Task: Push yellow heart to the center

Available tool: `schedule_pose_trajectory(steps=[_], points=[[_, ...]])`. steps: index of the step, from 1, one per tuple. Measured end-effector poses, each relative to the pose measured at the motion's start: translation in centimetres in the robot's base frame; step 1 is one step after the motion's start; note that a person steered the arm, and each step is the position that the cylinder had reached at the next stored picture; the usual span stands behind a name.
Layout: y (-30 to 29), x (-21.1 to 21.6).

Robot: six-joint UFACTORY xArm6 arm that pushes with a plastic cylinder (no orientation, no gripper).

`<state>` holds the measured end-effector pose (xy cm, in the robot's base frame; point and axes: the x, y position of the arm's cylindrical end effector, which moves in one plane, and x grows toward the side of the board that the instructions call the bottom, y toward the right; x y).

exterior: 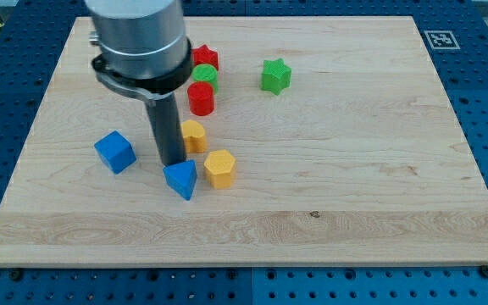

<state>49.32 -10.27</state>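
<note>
My tip [173, 163] touches blue triangle [180, 180] (yellow hexagon [219, 168] beside) — crowded.

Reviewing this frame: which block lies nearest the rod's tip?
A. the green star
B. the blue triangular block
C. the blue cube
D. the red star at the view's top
B: my tip ends just above the blue triangular block, seemingly touching its upper edge, while the blue cube sits apart towards the view's left and the green star and red star lie far off near the view's top.
</note>
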Motion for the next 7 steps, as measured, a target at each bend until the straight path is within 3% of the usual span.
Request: schedule_pose_trajectory(steps=[7], points=[[5.7, -3.6]])
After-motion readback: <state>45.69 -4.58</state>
